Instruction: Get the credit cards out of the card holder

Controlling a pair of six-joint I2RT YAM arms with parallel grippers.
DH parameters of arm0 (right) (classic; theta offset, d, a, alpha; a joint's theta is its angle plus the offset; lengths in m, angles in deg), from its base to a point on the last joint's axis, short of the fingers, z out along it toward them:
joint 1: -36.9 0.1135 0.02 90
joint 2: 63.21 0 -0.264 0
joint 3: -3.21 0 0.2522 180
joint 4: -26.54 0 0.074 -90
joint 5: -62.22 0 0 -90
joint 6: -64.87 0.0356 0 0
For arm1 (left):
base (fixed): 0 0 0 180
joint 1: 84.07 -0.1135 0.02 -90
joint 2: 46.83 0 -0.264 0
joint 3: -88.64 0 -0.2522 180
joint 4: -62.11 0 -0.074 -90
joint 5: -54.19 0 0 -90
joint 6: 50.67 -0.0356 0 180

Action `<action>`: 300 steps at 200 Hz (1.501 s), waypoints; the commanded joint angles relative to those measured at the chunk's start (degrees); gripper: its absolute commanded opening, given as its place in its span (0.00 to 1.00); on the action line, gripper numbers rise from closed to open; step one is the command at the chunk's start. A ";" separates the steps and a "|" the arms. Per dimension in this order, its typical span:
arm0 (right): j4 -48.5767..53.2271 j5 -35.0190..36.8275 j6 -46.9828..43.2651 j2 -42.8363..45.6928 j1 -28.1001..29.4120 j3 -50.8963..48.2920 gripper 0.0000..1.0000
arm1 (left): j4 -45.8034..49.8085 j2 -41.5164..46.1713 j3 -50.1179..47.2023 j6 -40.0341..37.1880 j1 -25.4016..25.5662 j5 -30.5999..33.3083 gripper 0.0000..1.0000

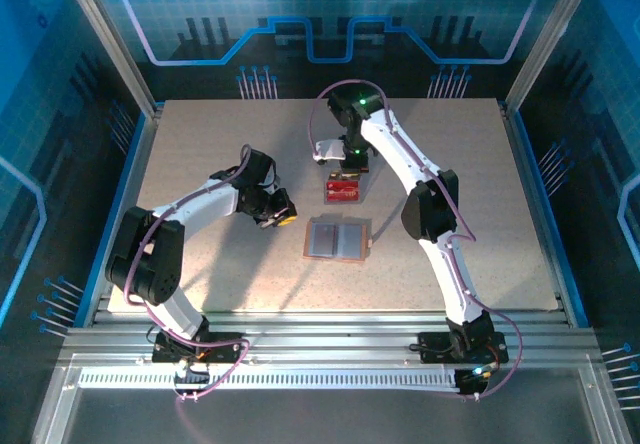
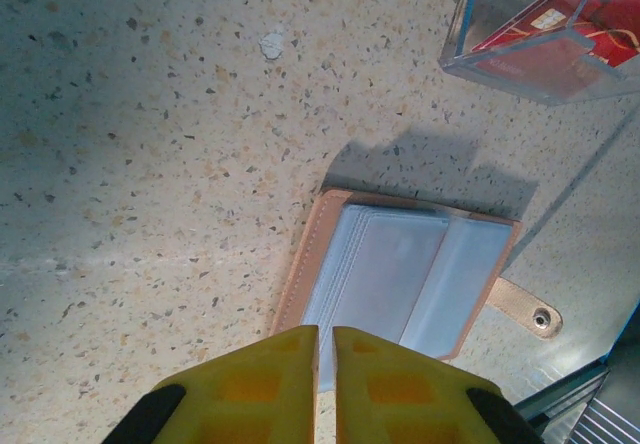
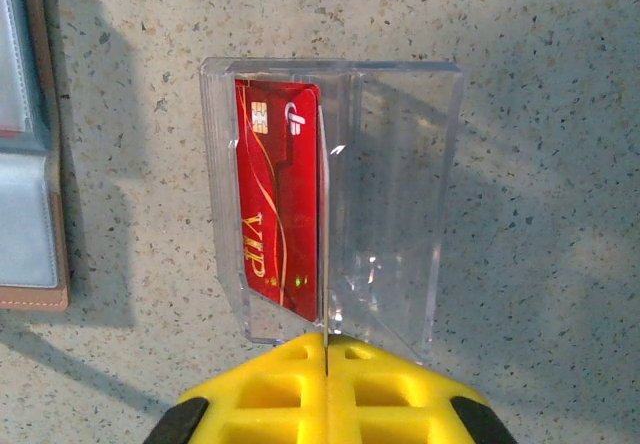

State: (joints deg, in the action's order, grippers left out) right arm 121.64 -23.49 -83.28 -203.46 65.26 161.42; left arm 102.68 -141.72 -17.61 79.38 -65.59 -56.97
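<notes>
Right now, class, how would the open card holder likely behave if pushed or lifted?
The card holder lies open and flat, so it would probably slide rather than tip. Thin and hinged at the middle, it looks floppy; lifted by one edge, it may sag or fold.

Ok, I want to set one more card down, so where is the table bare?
Bare on the table: the far-left corner beyond the left gripper; the wide right side past the right arm; the near strip between card holder and front edge. Crowded: the middle, where right gripper, clear tray of red cards and holder sit close.
</notes>
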 commanded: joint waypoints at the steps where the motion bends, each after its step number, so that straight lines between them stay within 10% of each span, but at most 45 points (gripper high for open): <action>1: 0.65 -0.12 -1.10 -1.68 -0.45 1.71 0.00 | 1.84 -0.29 1.54 -0.90 -0.55 0.76 0.12; 300: -6.56 1.30 -2.14 3.41 0.25 -1.36 0.00 | 1.86 -2.48 2.24 -0.60 -0.55 -0.10 0.12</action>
State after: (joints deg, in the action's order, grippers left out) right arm 115.39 -22.13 -84.15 -198.56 65.70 159.73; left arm 102.85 -143.44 -16.87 79.40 -65.59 -57.00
